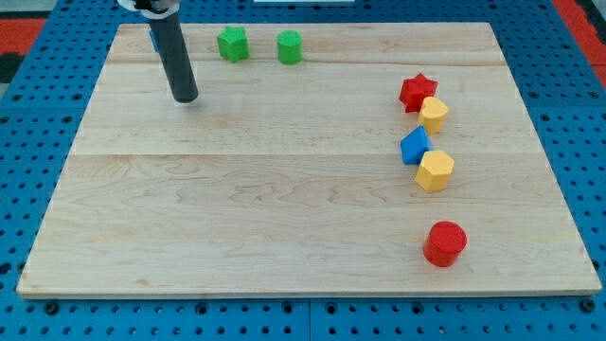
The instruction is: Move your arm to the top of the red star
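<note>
The red star [416, 92] lies at the view's right, upper part of the wooden board [284, 189], touching a yellow block [434, 115] just below and right of it. My tip [186, 97] rests on the board at the upper left, far to the left of the red star. A small bit of a blue block [152, 40] shows behind the rod.
A green star-like block [232, 44] and a green cylinder [290, 46] sit near the top edge. A blue block [414, 146], a yellow hexagon block [435, 171] and a red cylinder [444, 243] run down the right side.
</note>
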